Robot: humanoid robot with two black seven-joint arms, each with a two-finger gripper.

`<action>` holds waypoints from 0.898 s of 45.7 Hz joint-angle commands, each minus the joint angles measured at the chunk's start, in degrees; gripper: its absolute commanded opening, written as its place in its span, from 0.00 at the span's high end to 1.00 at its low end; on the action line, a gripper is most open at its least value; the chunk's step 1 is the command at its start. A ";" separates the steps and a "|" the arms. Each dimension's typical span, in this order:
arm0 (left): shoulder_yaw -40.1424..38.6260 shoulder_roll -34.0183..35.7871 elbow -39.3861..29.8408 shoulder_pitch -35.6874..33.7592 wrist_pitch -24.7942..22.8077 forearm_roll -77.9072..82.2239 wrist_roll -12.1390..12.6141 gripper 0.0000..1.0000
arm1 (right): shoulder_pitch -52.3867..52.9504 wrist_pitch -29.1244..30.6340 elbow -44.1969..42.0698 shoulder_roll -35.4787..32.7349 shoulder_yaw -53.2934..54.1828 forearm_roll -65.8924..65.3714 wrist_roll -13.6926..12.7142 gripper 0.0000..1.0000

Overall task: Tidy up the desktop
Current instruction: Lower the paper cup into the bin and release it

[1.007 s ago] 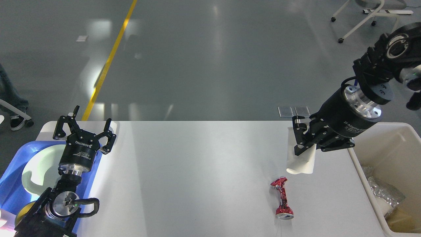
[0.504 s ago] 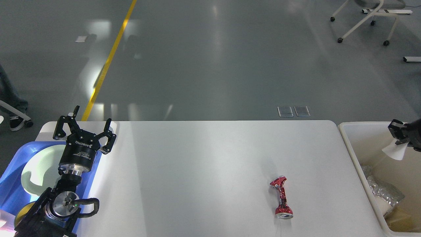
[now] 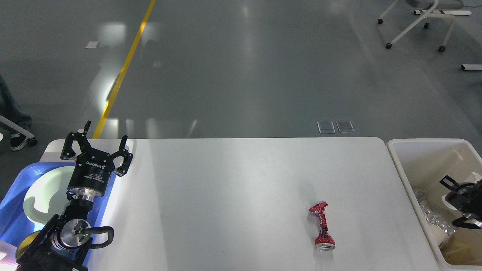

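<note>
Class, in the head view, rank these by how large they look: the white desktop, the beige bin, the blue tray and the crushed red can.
1. Desktop
2. Beige bin, partly cut off
3. Blue tray, also cut off, so 2 and 3 are unsure
4. Crushed red can

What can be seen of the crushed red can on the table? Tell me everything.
The crushed red can is glossy red metal with white and dark markings, squeezed thin at its waist so both ends flare. It lies on its side on the white desktop, right of centre, its silver rimmed end toward the near edge and its crumpled end pointing away. Only the desktop touches it; neither gripper is near, and the beige bin stands apart to its right.
</note>
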 commanded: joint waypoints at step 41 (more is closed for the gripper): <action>0.00 -0.01 0.01 0.00 0.00 0.00 0.00 0.03 | -8.41 -7.19 -5.75 3.87 1.47 -0.32 -0.19 0.00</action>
